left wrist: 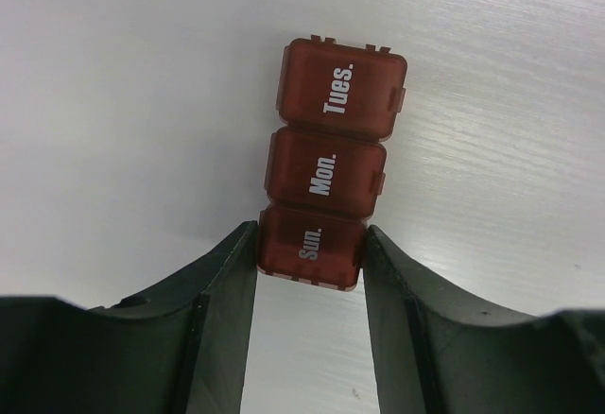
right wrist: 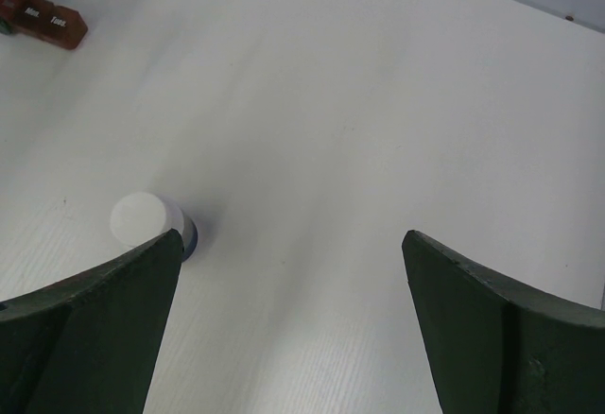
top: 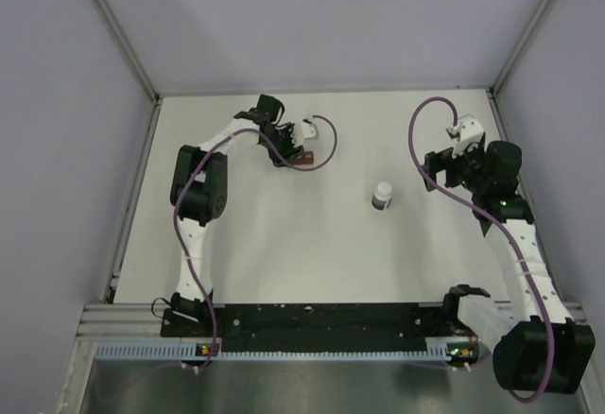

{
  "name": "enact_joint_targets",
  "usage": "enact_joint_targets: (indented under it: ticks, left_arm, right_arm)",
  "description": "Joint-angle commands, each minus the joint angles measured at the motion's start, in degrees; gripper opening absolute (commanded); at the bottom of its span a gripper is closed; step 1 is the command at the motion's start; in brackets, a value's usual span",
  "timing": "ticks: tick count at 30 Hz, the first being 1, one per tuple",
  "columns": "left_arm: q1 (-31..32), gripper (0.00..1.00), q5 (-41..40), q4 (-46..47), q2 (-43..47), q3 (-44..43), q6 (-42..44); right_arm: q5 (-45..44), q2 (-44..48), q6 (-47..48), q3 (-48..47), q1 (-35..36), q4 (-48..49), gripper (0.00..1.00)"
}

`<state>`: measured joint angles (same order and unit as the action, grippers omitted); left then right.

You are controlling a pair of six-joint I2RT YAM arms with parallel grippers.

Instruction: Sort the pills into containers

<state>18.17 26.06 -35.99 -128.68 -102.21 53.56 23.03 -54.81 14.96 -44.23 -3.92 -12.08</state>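
The containers (left wrist: 326, 173) are a dark red-brown strip of three joined lidded compartments marked Sun., Mon. and Tues., lying on the white table. My left gripper (left wrist: 310, 244) is shut on the Sun. end, one finger pressed against each side. From above, the containers (top: 301, 159) and the left gripper (top: 291, 152) are at the back left of the table. My right gripper (right wrist: 291, 236) stands open over bare table with nothing between its fingers, at the right in the top view (top: 433, 170). No loose pills are in view.
A small white-capped pill bottle (top: 382, 196) stands upright mid-table, just outside my right gripper's left finger (right wrist: 113, 310) as the bottle (right wrist: 146, 217) appears in the right wrist view. The containers (right wrist: 43, 19) show far off at that view's upper left. Grey walls enclose the table.
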Motion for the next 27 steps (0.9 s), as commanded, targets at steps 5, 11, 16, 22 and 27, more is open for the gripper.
enact_joint_targets:
  ticks: [5,11,16,22,27]
  left_arm:
    - [0.8,0.13,2.8,-3.0,9.2,6.8,-2.3]
    - [1.6,0.0,5.7,-7.9,17.0,9.9,-6.8]
    - [3.3,0.0,9.7,-10.8,25.7,11.2,-12.7]
    - [5.1,0.0,15.9,-12.1,32.5,10.2,-21.2]
    - [7.0,0.0,18.8,-14.6,34.6,7.2,-25.3]
  right_arm:
    - [1.8,1.3,-0.5,-0.4,-0.9,1.1,0.99]
    - [8.5,0.3,-1.1,-5.0,1.5,-1.5,0.99]
    - [12.1,-2.5,0.2,-10.0,8.2,-4.3,0.99]
    - [22.1,-7.9,-1.6,-15.8,13.9,-4.7,0.99]
    - [25.2,-12.0,-3.0,-19.1,20.0,-4.4,0.97]
